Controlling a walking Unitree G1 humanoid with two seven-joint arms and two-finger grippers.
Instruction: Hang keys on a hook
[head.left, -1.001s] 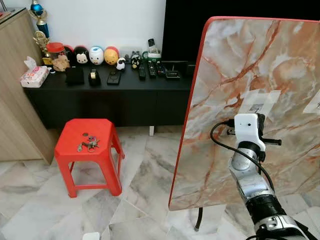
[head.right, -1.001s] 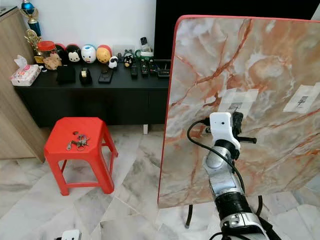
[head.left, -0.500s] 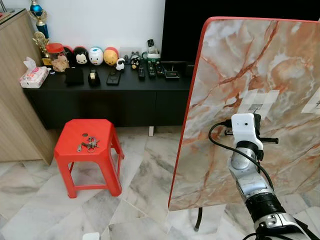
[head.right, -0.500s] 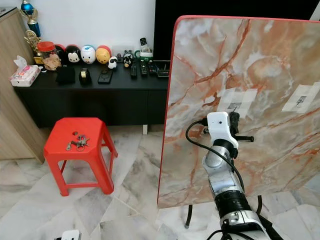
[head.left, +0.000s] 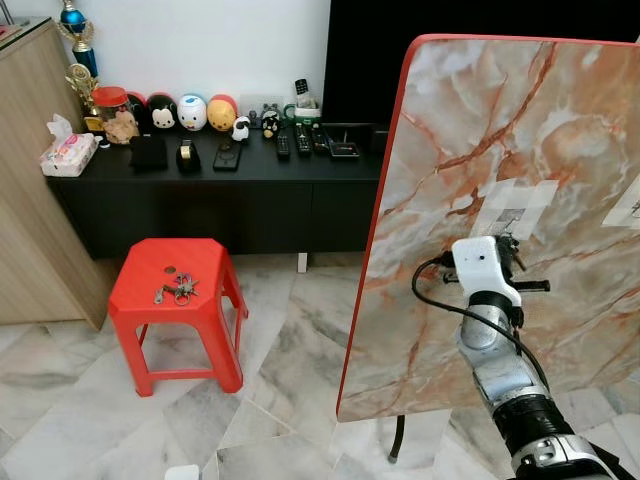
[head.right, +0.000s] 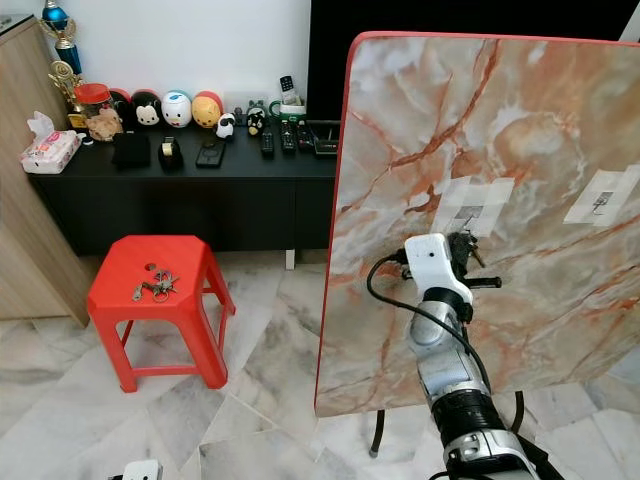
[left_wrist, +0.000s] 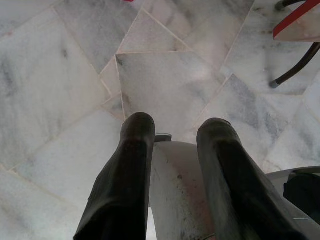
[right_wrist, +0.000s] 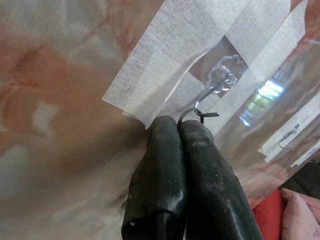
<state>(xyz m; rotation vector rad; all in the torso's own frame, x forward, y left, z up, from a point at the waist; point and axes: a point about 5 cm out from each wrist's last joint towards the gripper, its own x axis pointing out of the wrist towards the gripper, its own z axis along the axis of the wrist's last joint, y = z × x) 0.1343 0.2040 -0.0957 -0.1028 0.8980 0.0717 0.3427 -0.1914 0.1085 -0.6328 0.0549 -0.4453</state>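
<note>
A clear hook (right_wrist: 212, 90) is taped to the upright marble-patterned board (head.left: 450, 120). My right gripper (right_wrist: 179, 124) is raised against the board just below this hook and is shut on a thin wire key ring (right_wrist: 192, 113). The ring sticks out past the fingertips and touches the hook's lower end. In the head views the white wrist (head.left: 480, 265) covers most of the gripper. Another bunch of keys (head.left: 177, 291) lies on the red stool (head.left: 150, 265). My left gripper (left_wrist: 175, 135) hangs open, pointing at the marble floor.
A second taped hook (head.right: 600, 205) sits further right on the board. The black sideboard (head.left: 220, 190) at the back carries figurines, remotes and a tissue pack. A wooden cabinet (head.left: 25, 180) stands at the left. The board's metal leg (head.left: 398, 440) meets the floor below.
My right wrist has dropped slightly and shifted left along the board, and has tilted. The stool, the keys on it and the left arm have not moved.
</note>
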